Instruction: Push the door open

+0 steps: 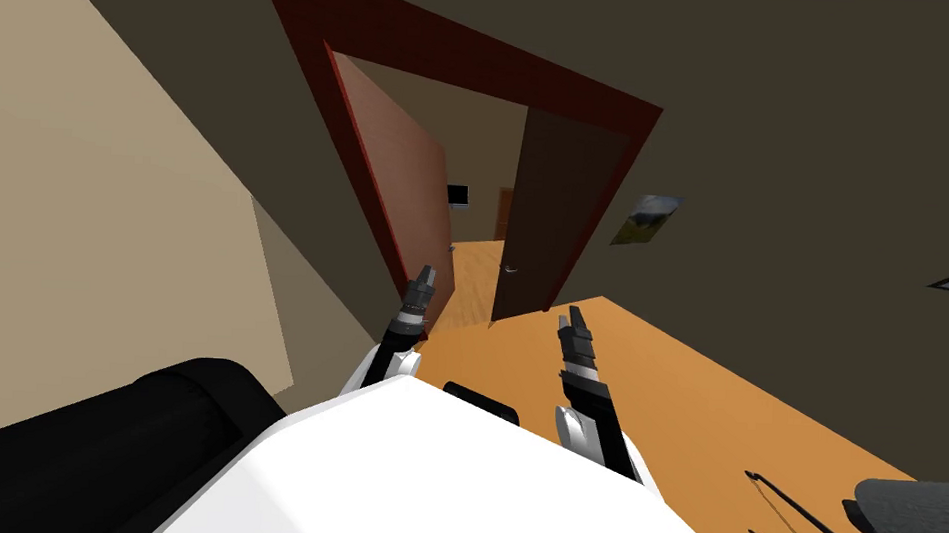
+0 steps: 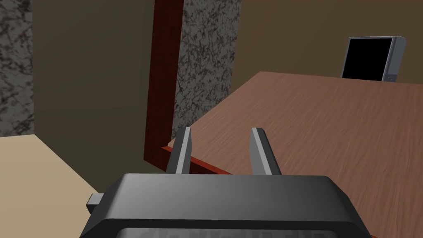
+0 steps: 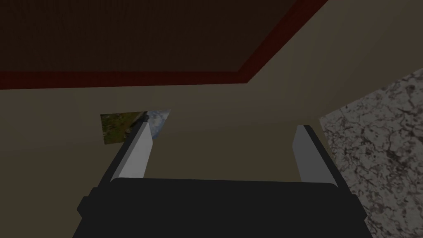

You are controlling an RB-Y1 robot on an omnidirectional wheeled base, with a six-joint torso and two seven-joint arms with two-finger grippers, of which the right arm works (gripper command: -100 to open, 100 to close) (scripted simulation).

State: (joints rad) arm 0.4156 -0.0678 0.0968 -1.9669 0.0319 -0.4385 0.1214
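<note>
- While the reddish-brown door (image 1: 398, 180) stands swung well inward from its dark red frame (image 1: 491, 61), at 12 o'clock from me, the push looks largely made. A strip of wooden floor (image 1: 470, 266) shows through the opening beside it.
- At 1 o'clock a second, dark leaf (image 1: 550, 217) stands partly open too. The passage between the two leaves is narrow, and I judge it too tight for my body as it is.
- Left pincer (image 1: 424, 278) is raised at 11 o'clock, low on the door's face. In its wrist view the brown wood-grained panel lies right past the fingers, which are spread with nothing between them. Whether they touch the wood I cannot tell.
- Right pincer (image 1: 571, 316) is held up at 1 o'clock, apart from both leaves. Its fingers are spread wide and empty, and they point toward the wall near a small picture (image 3: 134, 124).
- What is left, as I judge it, is to go forward and bring the right pincer to the dark leaf to push it further open, keeping the left arm as it is.
</note>
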